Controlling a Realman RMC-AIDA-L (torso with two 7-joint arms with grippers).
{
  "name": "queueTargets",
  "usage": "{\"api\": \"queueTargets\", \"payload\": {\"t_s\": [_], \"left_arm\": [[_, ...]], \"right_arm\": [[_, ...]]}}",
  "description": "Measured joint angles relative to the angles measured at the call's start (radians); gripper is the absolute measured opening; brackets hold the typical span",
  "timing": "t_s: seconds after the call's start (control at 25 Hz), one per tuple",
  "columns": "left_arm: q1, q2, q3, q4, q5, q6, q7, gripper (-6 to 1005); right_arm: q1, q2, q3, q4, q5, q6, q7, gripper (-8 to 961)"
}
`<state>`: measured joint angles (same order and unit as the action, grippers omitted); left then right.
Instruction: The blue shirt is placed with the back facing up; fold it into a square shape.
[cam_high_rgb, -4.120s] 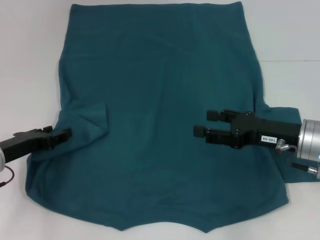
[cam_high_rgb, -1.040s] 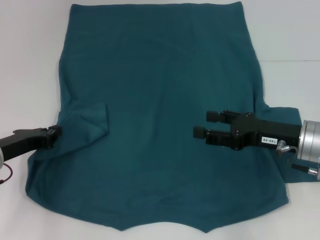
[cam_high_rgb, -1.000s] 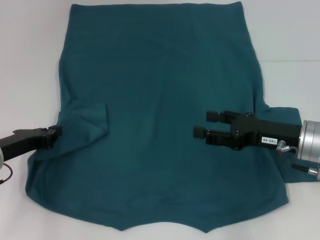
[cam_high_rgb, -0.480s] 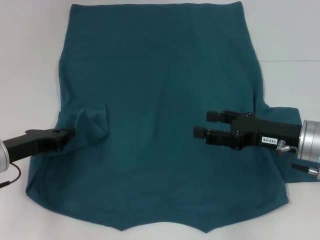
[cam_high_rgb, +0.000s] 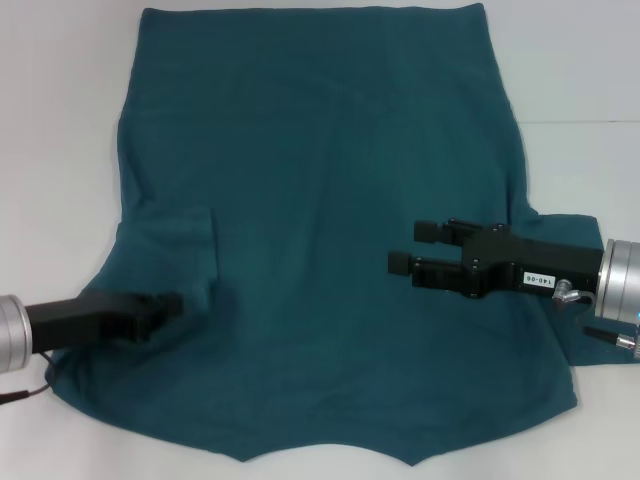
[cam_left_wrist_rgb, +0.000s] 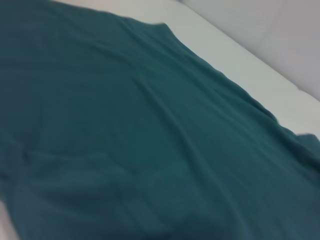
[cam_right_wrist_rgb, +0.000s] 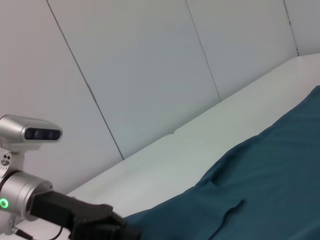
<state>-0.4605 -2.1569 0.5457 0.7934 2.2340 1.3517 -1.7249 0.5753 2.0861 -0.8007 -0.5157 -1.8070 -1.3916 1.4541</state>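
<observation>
Teal shirt (cam_high_rgb: 320, 230) lies flat on the table (cam_high_rgb: 50, 120). Left gripper (cam_high_rgb: 172, 305) is at the tucked sleeve, jaws unclear; right gripper (cam_high_rgb: 415, 248) hovers open. Next: lay the sleeve flat.

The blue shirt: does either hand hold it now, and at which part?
The left hand lies over the blue shirt beside its folded-in left sleeve; a grip cannot be told. The open right hand holds nothing.

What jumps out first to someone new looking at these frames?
The blue shirt, spread plain side up, covers nearly the whole white table. The left gripper sits low over its left side by a folded-in sleeve, while the right gripper hovers open above its right half.
</observation>
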Motion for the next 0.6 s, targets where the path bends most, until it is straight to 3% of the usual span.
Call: {"api": "queueTargets", "payload": {"t_s": [0.4, 0.6], "left_arm": [[-0.015, 0.003, -0.001, 0.003, -0.008, 0.123, 0.003, 60], [-0.022, 0.002, -0.006, -0.004, -0.111, 0.119, 0.018, 130]], "right_arm": [[0.001, 0.000, 0.002, 0.000, 0.008, 0.007, 0.000, 825], [-0.013, 0.000, 0.032, 0.001, 0.031, 0.018, 0.031, 825]]}}
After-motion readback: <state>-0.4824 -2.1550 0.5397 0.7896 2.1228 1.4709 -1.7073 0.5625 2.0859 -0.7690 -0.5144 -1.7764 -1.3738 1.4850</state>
